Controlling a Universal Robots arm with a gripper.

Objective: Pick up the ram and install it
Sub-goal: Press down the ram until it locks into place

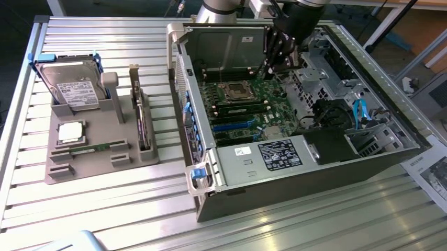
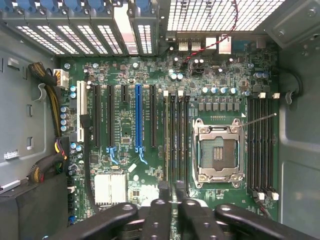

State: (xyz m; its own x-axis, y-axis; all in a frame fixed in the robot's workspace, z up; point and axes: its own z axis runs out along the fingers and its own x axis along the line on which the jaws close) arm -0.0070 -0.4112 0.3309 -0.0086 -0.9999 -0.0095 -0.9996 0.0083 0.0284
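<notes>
Wrist view showed the pincer [image 2: 170, 190] closed, fingertips over the motherboard's [image 2: 150, 67] long slots; a ram [image 1: 93, 149] lay in the grey holder [image 1: 94, 125].

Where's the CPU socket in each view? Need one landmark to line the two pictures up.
Exterior view: the CPU socket is above the picture's centre, on the motherboard inside the open case.
Wrist view: the CPU socket is the open silver frame between two banks of memory slots.
Shared landmark: the long blue expansion slot.
</notes>
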